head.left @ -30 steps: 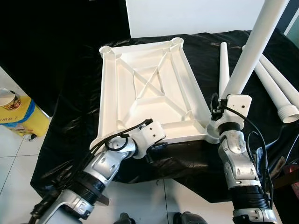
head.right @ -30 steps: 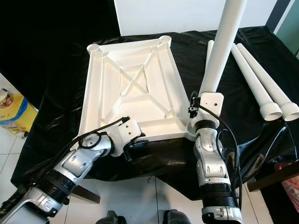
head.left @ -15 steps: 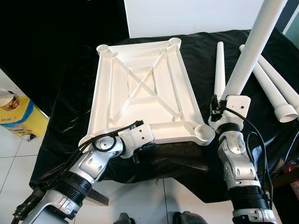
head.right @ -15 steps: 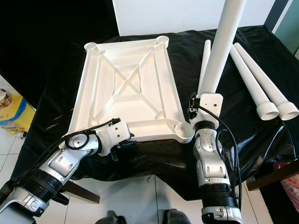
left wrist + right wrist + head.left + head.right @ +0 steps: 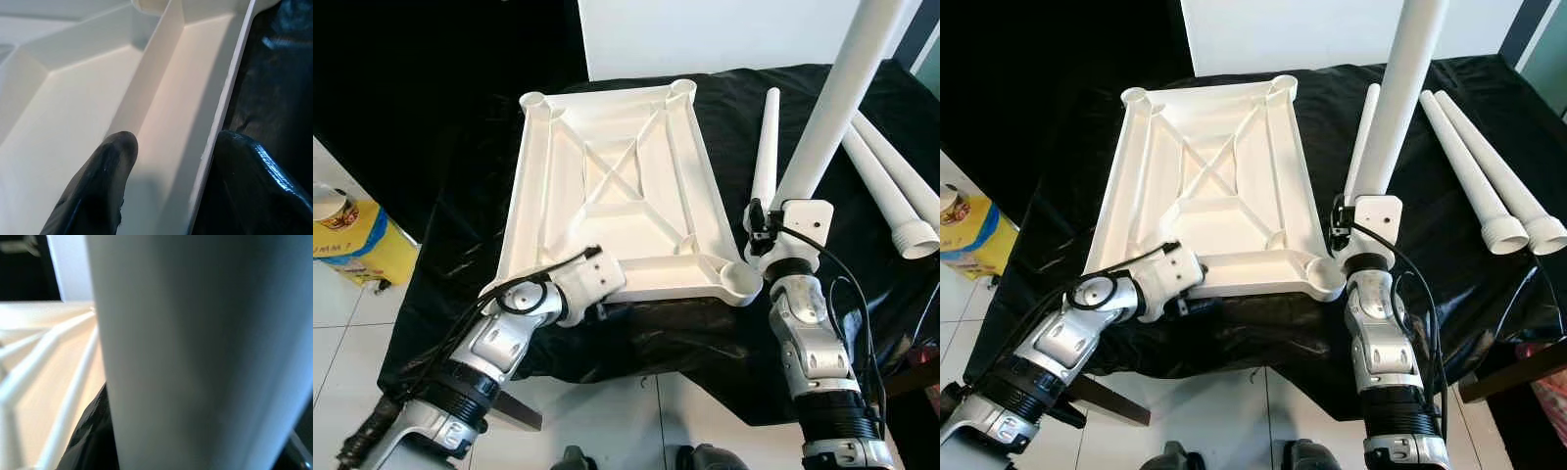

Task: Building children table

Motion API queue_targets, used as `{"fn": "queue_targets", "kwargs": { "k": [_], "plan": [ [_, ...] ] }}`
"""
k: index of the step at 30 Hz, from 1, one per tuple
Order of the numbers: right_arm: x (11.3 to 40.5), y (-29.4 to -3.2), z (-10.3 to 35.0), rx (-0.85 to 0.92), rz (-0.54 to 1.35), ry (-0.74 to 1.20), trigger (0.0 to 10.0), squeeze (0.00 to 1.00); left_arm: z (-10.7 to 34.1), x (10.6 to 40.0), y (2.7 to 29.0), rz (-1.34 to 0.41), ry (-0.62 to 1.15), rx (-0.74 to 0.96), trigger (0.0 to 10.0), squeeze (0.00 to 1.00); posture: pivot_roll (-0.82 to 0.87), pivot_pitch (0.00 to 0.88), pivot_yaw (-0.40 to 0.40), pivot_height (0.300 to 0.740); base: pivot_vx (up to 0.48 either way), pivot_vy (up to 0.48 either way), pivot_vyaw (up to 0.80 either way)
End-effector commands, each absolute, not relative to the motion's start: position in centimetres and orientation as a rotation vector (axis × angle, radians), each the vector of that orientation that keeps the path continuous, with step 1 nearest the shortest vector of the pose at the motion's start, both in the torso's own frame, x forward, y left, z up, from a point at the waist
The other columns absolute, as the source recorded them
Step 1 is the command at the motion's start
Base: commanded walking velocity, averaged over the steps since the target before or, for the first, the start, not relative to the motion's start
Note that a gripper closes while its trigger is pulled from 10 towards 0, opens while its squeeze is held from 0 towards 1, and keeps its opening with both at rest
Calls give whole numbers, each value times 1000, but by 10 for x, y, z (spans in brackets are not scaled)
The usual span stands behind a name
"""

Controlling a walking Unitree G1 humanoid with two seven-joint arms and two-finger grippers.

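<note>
The tabletop (image 5: 617, 186) lay upside down on the black-covered worktop (image 5: 803, 108). Left claw (image 5: 171, 181) straddled its near rim, one finger inside and one outside. Right claw (image 5: 781, 220) gripped a leg (image 5: 832, 108) upright just beside the near-right corner socket (image 5: 741, 279). Three more legs (image 5: 891, 186) lay to the right.

Your surface (image 5: 705, 333) is draped in crinkled black plastic sheeting (image 5: 1263, 338) (glossy, catching the light in folds). Behind it you have a white panel (image 5: 705, 34) against a black backdrop (image 5: 421, 69). The floor (image 5: 342, 343) is white tile with dark grout. A yellow box (image 5: 362, 250) sits on it at your left.
</note>
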State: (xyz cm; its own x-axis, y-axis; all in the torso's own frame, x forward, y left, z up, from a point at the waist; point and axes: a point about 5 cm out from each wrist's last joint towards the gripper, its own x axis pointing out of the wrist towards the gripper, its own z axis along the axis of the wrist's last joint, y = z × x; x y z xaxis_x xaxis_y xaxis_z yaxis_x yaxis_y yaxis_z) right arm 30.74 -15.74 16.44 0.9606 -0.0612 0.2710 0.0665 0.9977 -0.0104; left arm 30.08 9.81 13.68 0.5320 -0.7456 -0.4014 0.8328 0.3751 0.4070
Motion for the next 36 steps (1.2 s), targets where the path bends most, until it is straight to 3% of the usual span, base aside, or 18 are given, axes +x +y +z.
{"fn": "queue_targets", "kwargs": {
  "k": [1, 5, 12, 36],
  "plan": [
    [304, -146, 166, -8, -4, -301, 10000, 0, 152, 300, 95, -987, 90, 506, 10000, 0, 21, 98, 27, 740, 0, 0, 0],
    [297, -141, 170, 17, 35, -341, 10000, 0, 166, 292, 86, -981, -5, 374, 10000, 0, 25, 97, 23, 740, 0, 0, 0],
    [288, -138, 166, 27, 70, -347, 10000, 0, 168, 285, 84, -938, -31, 299, 10000, 0, 28, 95, 20, 740, 0, 0, 0],
    [266, -149, 136, 43, 69, -236, 10000, 0, 171, 265, 80, -902, -62, 165, 10000, 0, 30, 95, 23, 740, 0, 0, 0]
  ]
}}
